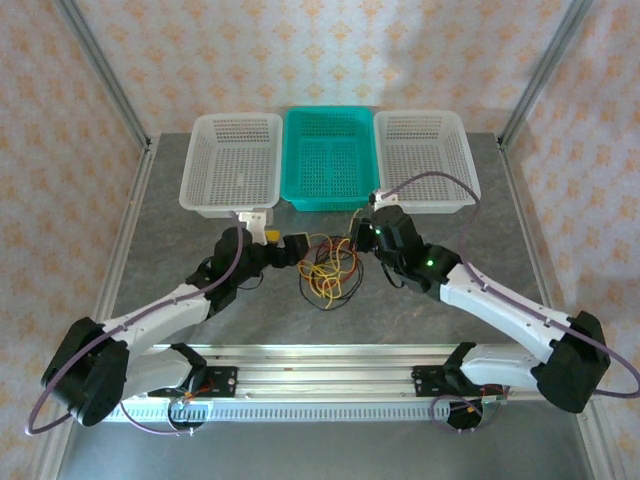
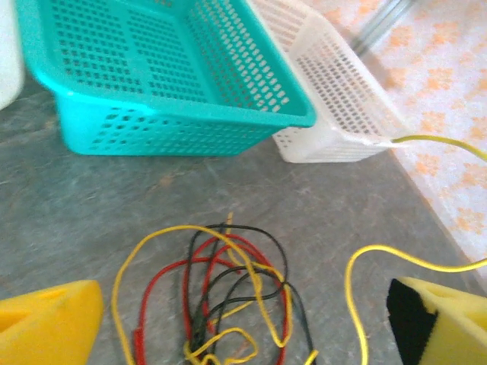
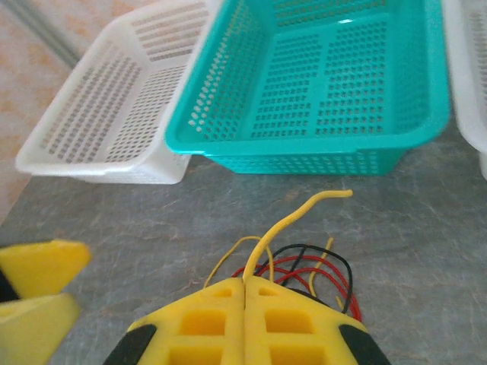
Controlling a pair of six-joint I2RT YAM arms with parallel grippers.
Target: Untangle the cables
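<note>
Tangled thin yellow, red and black wire cables point(image 1: 328, 272), frame centre, on the grey table point(image 1: 170, 260).
At the heap's upper right the right pincer point(image 3: 245, 293) is clenched on one yellow strand point(image 3: 293, 217). At its upper left the left pincer point(image 2: 243, 319) is released, cables dead ahead. Strand count unclear. Frame top: one teal perforated plastic basket point(image 1: 328, 160), two white baskets point(image 1: 232, 160).

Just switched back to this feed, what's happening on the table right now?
Both arms meet at the cables, piled in front of the teal basket. The right claw is shut on a yellow cable, its free end poking out in front. The left claw is open over the pile; red, black and yellow loops are not yet separated.
</note>
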